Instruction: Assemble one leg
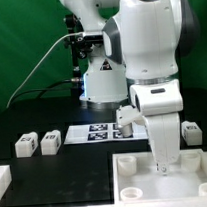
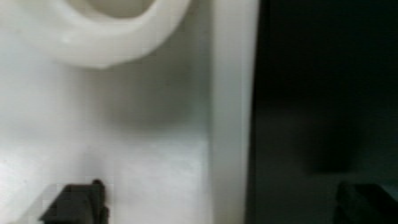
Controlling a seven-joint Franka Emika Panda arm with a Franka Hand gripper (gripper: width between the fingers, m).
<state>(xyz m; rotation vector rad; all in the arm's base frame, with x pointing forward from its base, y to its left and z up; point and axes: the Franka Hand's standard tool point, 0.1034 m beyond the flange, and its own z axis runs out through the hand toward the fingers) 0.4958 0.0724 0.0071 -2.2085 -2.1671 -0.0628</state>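
- The gripper (image 1: 161,171) (image 2: 217,203) is wide open and holds nothing; in the wrist view its two dark fingertips (image 2: 71,203) sit far apart at the picture's edges
- Between the fingertips lies the raised rim (image 2: 231,110) of the large white tray-like part (image 1: 187,186); the white floor of that part is on one side of the rim and the black bench (image 2: 329,100) on the other; whether either finger touches the rim cannot be told
- A round socket (image 2: 98,30) is moulded into the tray-like part's floor, a little beyond the fingers
- In the exterior view the gripper points straight down, its tips low inside the far edge of the tray-like part, near the middle of that edge
- The arm (image 1: 152,38) rises from its base (image 1: 98,82) at the far side of the bench; its bulky upper links lean toward the near side and the wrist hangs vertical above the tray-like part
- None of the legs is in the gripper; the leftmost leg (image 1: 26,145) and the second leg (image 1: 50,142) stand just beside each other on the bench at the exterior view's left, well apart from the gripper
- The middle leg (image 1: 124,118) cannot be seen; the right leg (image 1: 192,133) stands beyond the tray-like part's far edge at the exterior view's right
- The tray-like part lies at the near right of the bench
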